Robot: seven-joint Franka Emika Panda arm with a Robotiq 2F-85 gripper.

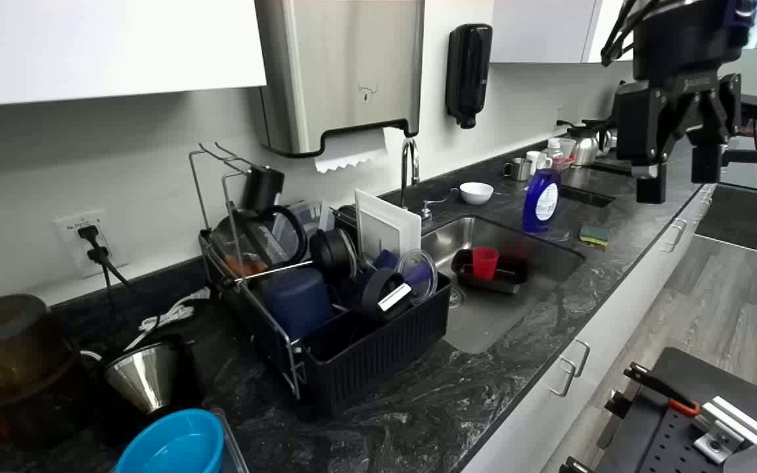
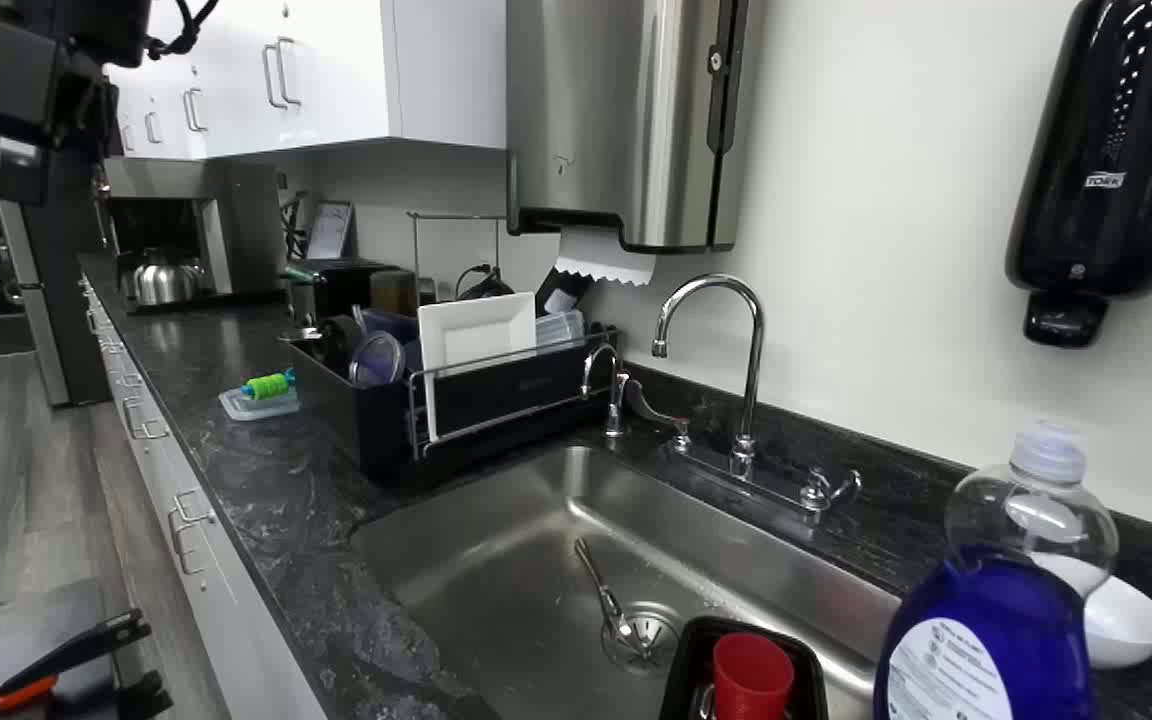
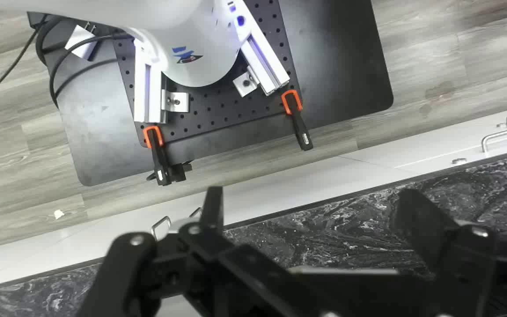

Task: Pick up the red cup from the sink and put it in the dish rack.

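Note:
The red cup (image 1: 485, 264) stands in a black tray (image 1: 508, 286) inside the metal sink (image 1: 477, 328). In an exterior view the red cup (image 2: 753, 678) and the black tray (image 2: 814, 672) show at the bottom edge, near the drain. The black dish rack (image 1: 385, 358) stands on the counter beside the sink, filled with dishes; it also shows in an exterior view (image 2: 348, 425). My gripper (image 1: 679, 176) is open and empty, high above the counter's front edge, away from the cup. In the wrist view the gripper (image 3: 313, 198) has its fingers wide apart over the counter; cup and rack are not visible there.
A blue soap bottle (image 1: 541, 202) and a sponge (image 1: 594, 236) stand beside the sink. A white bowl (image 1: 476, 192) and a tall faucet (image 2: 754, 370) are at its back. A paper towel dispenser (image 1: 352, 72) hangs above. A white plate (image 2: 476, 330) stands upright in the rack.

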